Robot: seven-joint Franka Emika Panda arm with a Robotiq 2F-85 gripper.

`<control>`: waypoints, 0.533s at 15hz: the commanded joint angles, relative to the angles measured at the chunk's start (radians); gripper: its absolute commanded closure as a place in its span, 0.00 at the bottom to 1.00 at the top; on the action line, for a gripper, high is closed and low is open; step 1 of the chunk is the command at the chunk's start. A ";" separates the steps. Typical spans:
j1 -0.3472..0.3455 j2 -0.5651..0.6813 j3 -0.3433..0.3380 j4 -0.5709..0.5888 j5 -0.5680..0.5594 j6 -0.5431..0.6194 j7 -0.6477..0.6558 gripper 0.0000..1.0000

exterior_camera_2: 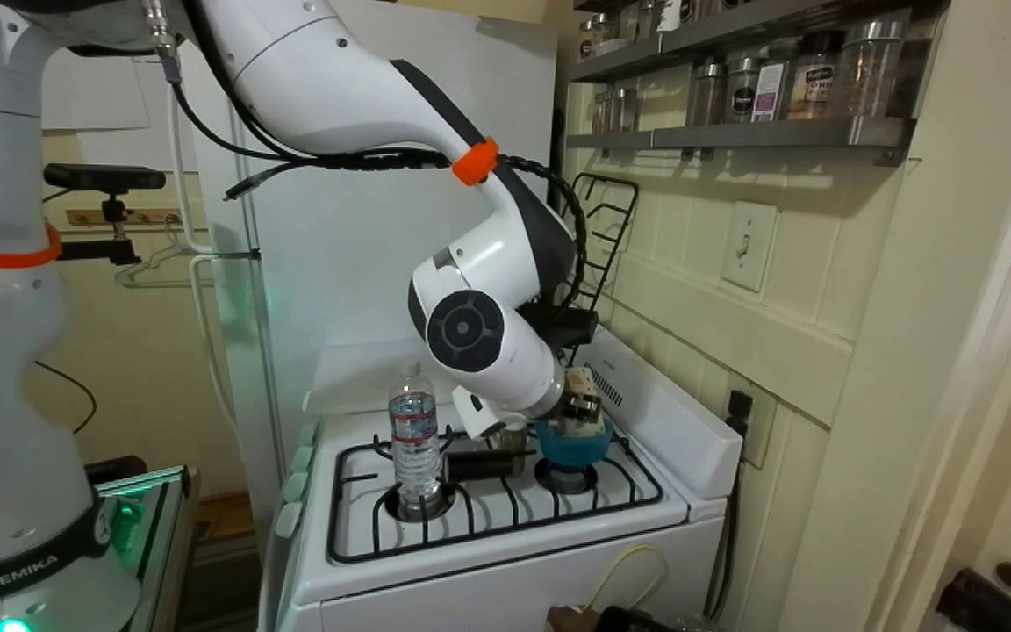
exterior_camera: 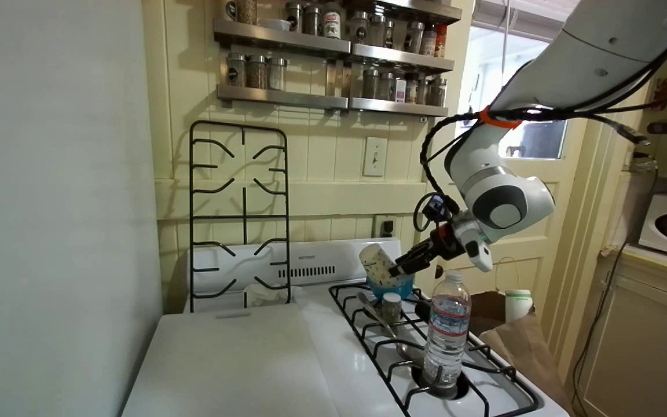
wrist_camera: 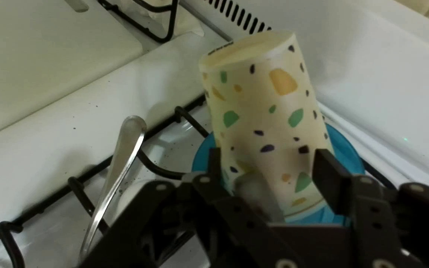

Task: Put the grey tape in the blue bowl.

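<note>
The tape is not identifiable in any view. A blurred grey shape [wrist_camera: 259, 199] shows between the fingers [wrist_camera: 331, 182] in the wrist view; whether it is the tape cannot be told. The bowl [exterior_camera_2: 571, 449] stands on the grate [wrist_camera: 159, 128], toward the rear of the surface [exterior_camera: 342, 353], near the back panel [wrist_camera: 378, 82].

Governing relation: the fingers are at the bowl's mouth, and a patterned cup [wrist_camera: 266, 100] occupies that mouth. The cup's lower end lies within the bowl's outline; its long axis is tilted, the upper end leaning away from the arm [exterior_camera: 504, 208]. In an exterior view the fingers meet this axis roughly crosswise.

Finger state: apart, with the cup between them in the wrist view. Whether they press on the cup or stand clear of it cannot be told.

Obstruction: the cup probably has to come out before the tape can enter. Locate the tape first.

Surroundings: a jar [exterior_camera: 391, 313] stands just beside the bowl; a spoon [wrist_camera: 118, 167] lies over the grate near it. A dark cylinder [exterior_camera_2: 477, 465] lies on its side near the bottle [exterior_camera: 448, 330]. The bottle is upright, apart from the bowl but near the arm; a low sideways move there could tip it.
</note>
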 commanded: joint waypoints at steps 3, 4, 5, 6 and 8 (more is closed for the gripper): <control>-0.030 -0.080 -0.024 -0.032 -0.113 0.007 0.024 0.00; -0.034 -0.100 -0.031 -0.037 -0.134 0.019 0.020 0.00; -0.041 -0.130 -0.038 -0.046 -0.152 0.019 0.016 0.00; -0.049 -0.159 -0.044 -0.053 -0.160 0.013 0.003 0.00; -0.060 -0.223 -0.050 -0.071 -0.191 0.001 -0.017 0.00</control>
